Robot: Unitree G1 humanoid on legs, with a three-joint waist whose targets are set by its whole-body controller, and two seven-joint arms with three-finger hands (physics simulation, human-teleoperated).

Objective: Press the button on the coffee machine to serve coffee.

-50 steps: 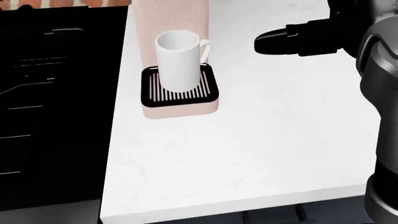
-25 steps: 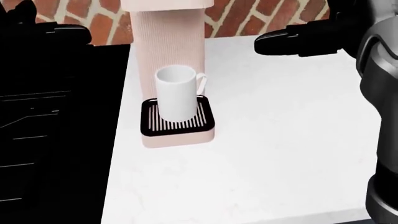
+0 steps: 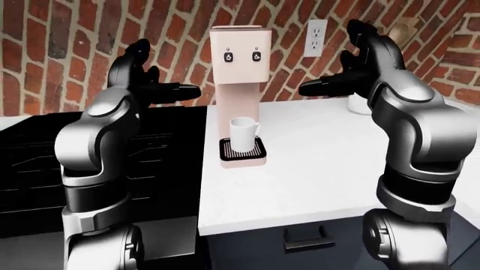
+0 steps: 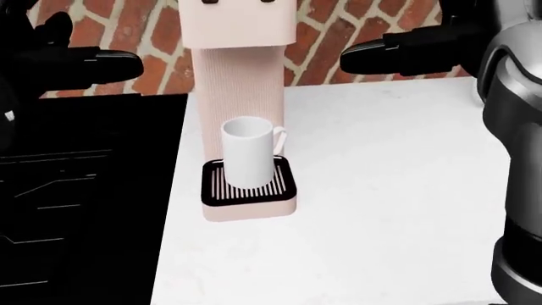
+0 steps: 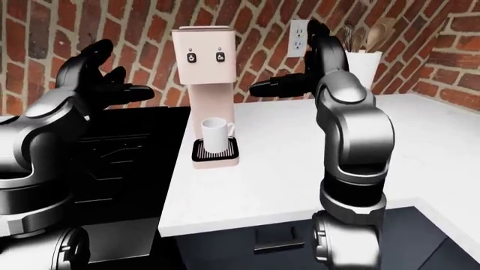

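A pale pink coffee machine [image 3: 238, 73] stands on the white counter [image 3: 330, 157] against the brick wall. Two dark buttons [image 3: 229, 56] [image 3: 256, 55] sit on its upper face. A white mug [image 3: 242, 135] stands on the black drip grate [image 4: 247, 184] under the spout. My left hand [image 3: 161, 87] is raised to the left of the machine, fingers spread open and holding nothing. My right hand [image 3: 337, 76] is raised to the machine's right at button height, also open and empty. Neither hand touches the machine.
A black stove [image 3: 45, 163] fills the space left of the counter. A wall outlet [image 3: 315, 30] and a white utensil holder [image 5: 364, 67] with spoons stand right of the machine. Dark cabinet fronts [image 3: 308, 242] run below the counter edge.
The head view has tilted upward: the machine's body and brick wall now show, mug and grate sit lower in the picture. My left hand has come into view at upper left.
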